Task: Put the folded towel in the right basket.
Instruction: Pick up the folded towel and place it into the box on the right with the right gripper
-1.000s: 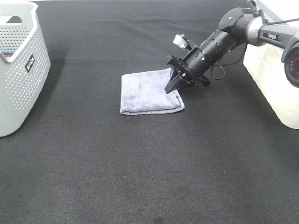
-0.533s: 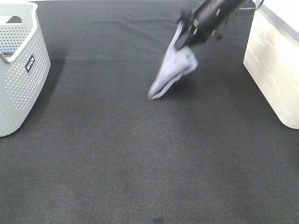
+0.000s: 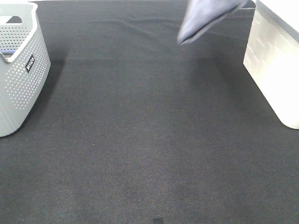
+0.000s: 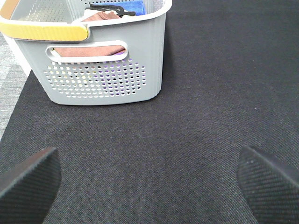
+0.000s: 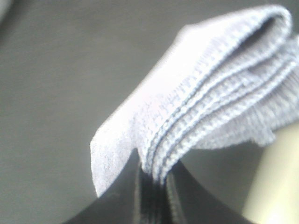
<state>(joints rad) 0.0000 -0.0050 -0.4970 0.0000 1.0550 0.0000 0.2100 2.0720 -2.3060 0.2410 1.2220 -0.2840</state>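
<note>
Your right tool [image 5: 152, 179], closed on the folded towel [image 3: 201, 18], has lifted it off the bench [image 3: 140, 140]; the right basket [image 3: 275, 70] is near.

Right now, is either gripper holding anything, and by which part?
The right gripper pinches the folded towel by its layered edge; the left gripper is empty.

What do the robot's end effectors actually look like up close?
The left end effector has two broad black fingers with rounded tips and a fine woven-looking texture. The right end effector is blurred and partly hidden by the towel; it just looks dark. No cables or markings visible.
</note>
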